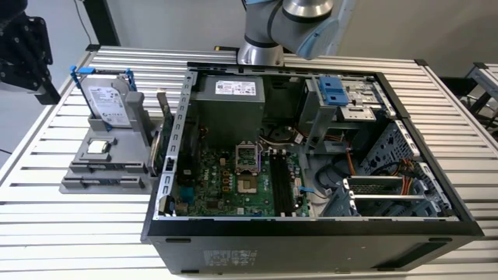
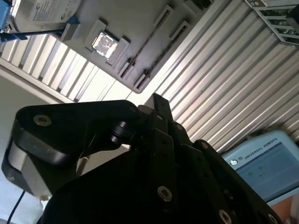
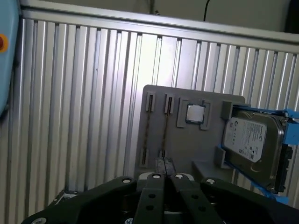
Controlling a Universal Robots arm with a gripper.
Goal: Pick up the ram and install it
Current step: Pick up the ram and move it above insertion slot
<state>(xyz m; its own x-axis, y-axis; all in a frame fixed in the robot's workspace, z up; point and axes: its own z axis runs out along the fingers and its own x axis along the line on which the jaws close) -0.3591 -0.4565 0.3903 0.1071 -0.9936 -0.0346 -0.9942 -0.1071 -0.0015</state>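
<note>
- Tool [image 3: 164, 166]: black, closed tight, holding nothing.
- Ram [image 3: 166, 130]: a thin dark stick standing on edge in a slot of the grey plastic holder [image 3: 191, 144]. The holder rests on the slatted metal tabletop [image 3: 84, 102].
- Your tool hangs well apart from the ram, and the stick's long axis points straight away from the tool.

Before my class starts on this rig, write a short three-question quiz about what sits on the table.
1. True or false: the hard drive lies flat.
2. What sits in the grey holder's square recess? A) a fan B) the processor chip C) a screw
3. What colour are the hard drive's brackets?
Key: 1 false, it stands on edge in the holder; 2 B; 3 blue.
</note>
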